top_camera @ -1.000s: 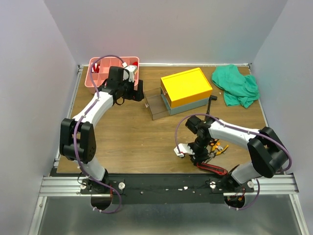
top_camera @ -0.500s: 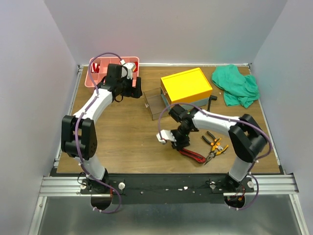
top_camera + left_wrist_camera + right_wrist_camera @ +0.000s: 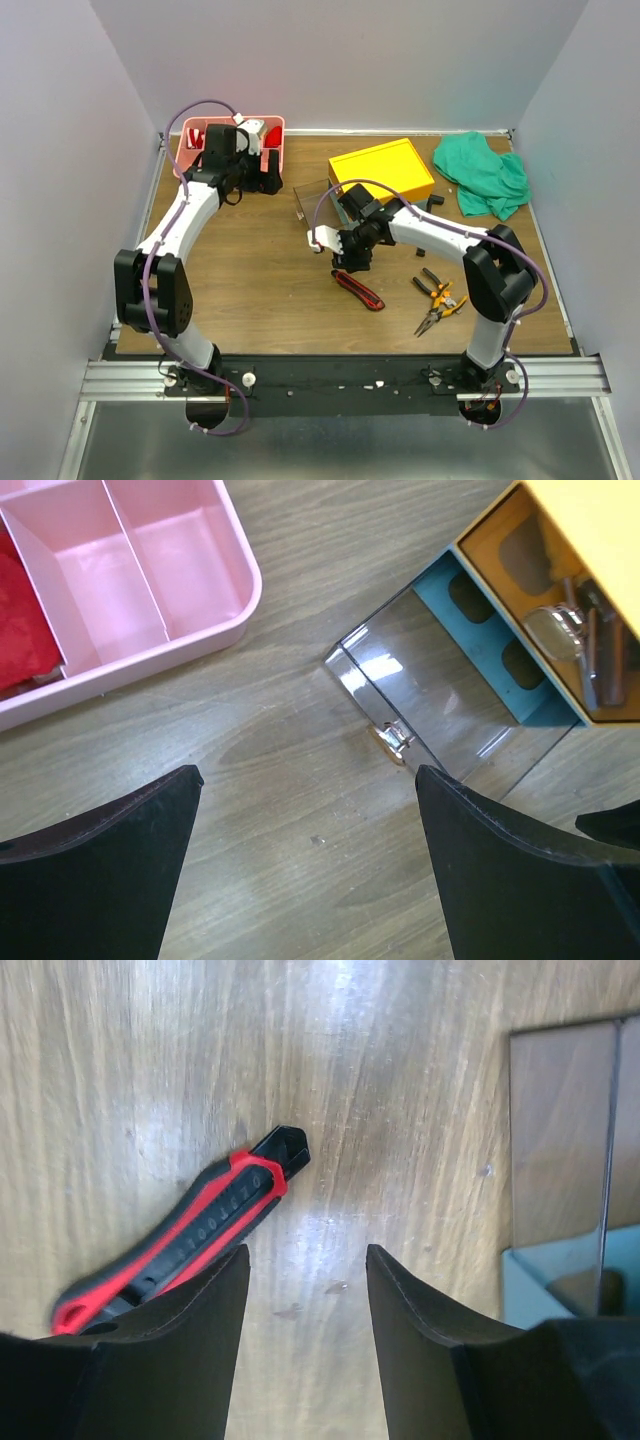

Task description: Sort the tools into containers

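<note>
Left wrist view: pink plastic compartment tray [image 3: 190,555] cut off top & left; red item [image 3: 20,610] inside runs out of frame, can't ID. Right wrist view: red-and-black cutter [image 3: 190,1235], rear end just above black finger [image 3: 150,1360] of right gripper [image 3: 305,1300]. Top view: black hammer [image 3: 436,201] beside yellow-lidded grey toolbox [image 3: 380,175], partly hidden by arm.

One cutter [image 3: 358,290], two pliers [image 3: 432,284] [image 3: 442,318], one tray [image 3: 190,550], one toolbox [image 3: 385,170], one cloth [image 3: 485,175]

Tray [image 3: 279,150] left — toolbox [image 3: 382,172] right, cutter [image 3: 358,289] before.
</note>
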Tool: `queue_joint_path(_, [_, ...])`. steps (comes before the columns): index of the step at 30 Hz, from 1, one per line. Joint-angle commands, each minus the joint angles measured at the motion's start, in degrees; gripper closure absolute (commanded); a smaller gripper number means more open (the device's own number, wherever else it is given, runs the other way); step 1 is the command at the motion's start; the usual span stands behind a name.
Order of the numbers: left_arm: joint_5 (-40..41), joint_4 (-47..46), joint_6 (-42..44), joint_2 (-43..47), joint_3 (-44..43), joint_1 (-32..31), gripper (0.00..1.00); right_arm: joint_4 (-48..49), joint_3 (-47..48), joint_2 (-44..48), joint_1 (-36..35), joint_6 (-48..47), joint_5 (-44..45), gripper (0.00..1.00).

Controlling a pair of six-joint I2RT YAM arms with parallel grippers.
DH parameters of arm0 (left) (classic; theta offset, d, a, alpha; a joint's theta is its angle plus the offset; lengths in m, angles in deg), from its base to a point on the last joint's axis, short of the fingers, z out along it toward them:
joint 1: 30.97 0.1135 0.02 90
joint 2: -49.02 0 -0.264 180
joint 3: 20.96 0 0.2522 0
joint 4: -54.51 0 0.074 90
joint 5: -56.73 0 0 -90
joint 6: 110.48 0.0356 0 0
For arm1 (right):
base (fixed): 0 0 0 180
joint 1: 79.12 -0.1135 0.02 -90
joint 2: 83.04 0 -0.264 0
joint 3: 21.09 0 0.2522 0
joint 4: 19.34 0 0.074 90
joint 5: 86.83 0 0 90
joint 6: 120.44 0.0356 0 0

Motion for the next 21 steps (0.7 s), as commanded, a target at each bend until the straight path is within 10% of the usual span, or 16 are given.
queue_joint_path(1, [1.8,0.5,0.8,4.4,1.3,0.1,0.01,-3.5,2.7,-0.4,0.1,11.5,-2.8,0.41])
queue_joint_path(21, [7.6,2.2,-0.9,10.5,4.1,-3.2,0.01,-0.1,-1.2,-10.5,-5.4,31.9,8.7,0.41])
